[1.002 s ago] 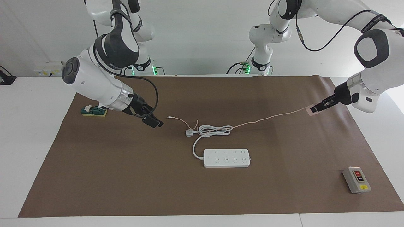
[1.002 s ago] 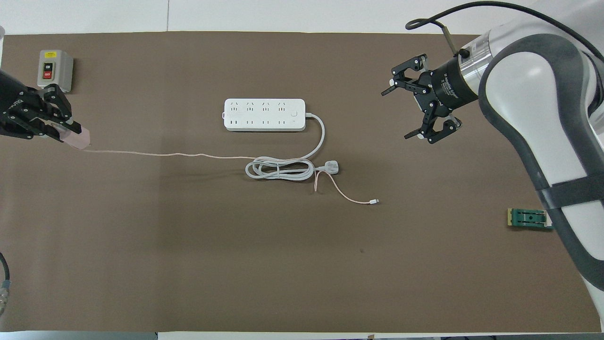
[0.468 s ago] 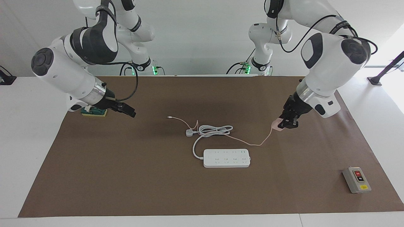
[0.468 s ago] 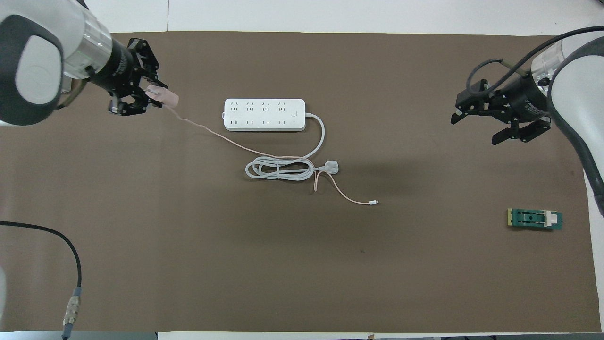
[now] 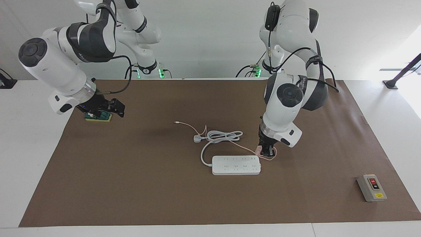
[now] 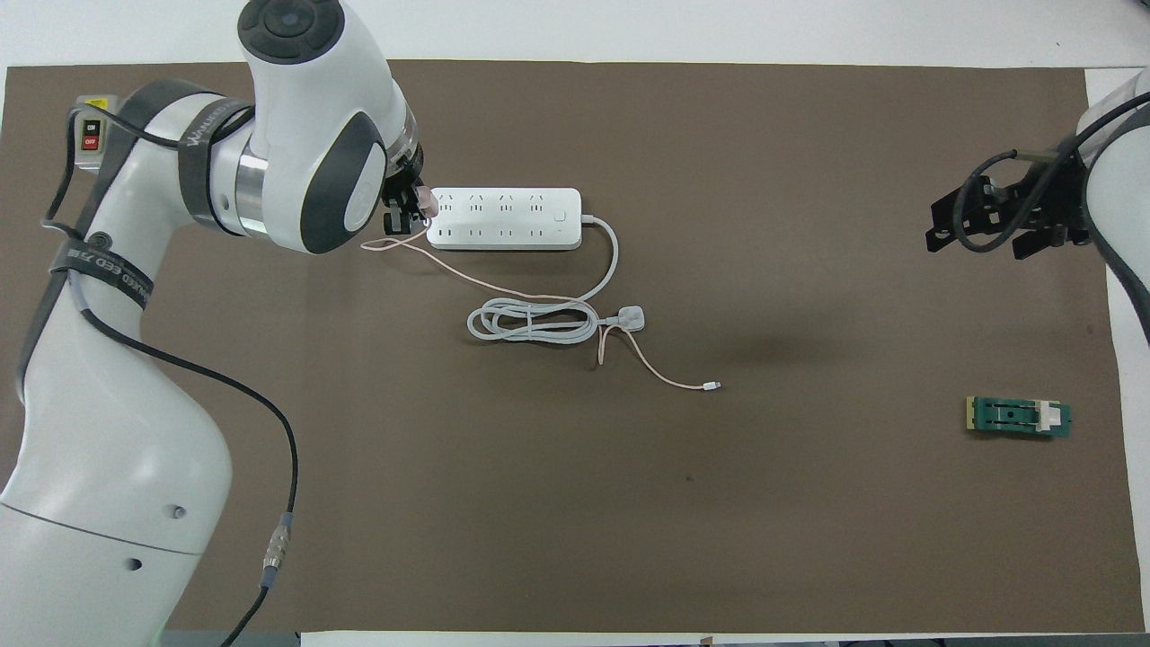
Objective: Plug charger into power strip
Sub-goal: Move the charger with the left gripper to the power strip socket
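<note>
The pale-pink charger [image 5: 260, 150] is held clamped between the fingers of the left gripper [image 5: 265, 152], which points downward just over the end of the power strip [image 5: 236, 165] that lies toward the left arm's end of the table. In the overhead view the charger [image 6: 426, 204] is seen at the very edge of the power strip [image 6: 503, 218], mostly hidden under the left gripper [image 6: 406, 208]; whether its prongs touch a socket cannot be told. The thin pink cable [image 5: 241, 145] is draped from the charger across the coiled white cord [image 5: 224, 135] of the strip and is ended by a small connector [image 5: 177, 122] resting on the brown mat [image 5: 131, 184], nearer to the robots than the strip. The white three-pin plug [image 5: 197, 138] is laid beside the coil. The right gripper [image 5: 108, 107] is held with its jaws spread wide and empty, over the mat's edge at the right arm's end, high above the table and well to one side of a green and yellow block [image 5: 98, 116]. A grey switch box [image 5: 371, 188] with red and black buttons is set near the mat's corner at the left arm's end, farther from the robots than the strip.
</note>
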Action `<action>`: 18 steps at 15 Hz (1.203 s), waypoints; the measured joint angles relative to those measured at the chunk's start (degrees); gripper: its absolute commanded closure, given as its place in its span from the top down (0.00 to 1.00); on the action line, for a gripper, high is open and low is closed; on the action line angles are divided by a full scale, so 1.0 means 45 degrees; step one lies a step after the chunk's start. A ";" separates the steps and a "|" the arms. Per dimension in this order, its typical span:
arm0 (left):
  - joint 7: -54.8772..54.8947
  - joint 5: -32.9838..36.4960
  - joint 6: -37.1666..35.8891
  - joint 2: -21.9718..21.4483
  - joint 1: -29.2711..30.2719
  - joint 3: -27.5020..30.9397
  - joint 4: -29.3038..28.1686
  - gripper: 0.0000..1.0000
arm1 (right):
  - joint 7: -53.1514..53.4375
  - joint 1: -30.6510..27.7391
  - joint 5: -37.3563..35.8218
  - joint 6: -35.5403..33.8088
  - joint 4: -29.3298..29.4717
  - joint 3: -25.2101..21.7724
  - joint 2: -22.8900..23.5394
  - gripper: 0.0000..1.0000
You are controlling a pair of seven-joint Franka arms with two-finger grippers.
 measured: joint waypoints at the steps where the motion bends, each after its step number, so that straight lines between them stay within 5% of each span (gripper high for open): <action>1: -0.0163 0.0109 0.0099 0.0228 0.0001 0.0010 0.0047 0.00 | -0.0300 -0.0044 -0.0160 0.0000 0.0001 -0.0001 -0.0047 1.00; 18: -0.0404 0.0286 0.0747 0.0927 -0.0095 0.0012 0.0170 0.00 | -0.3029 -0.0235 -0.1329 -0.1542 -0.0070 -0.0001 -0.2649 1.00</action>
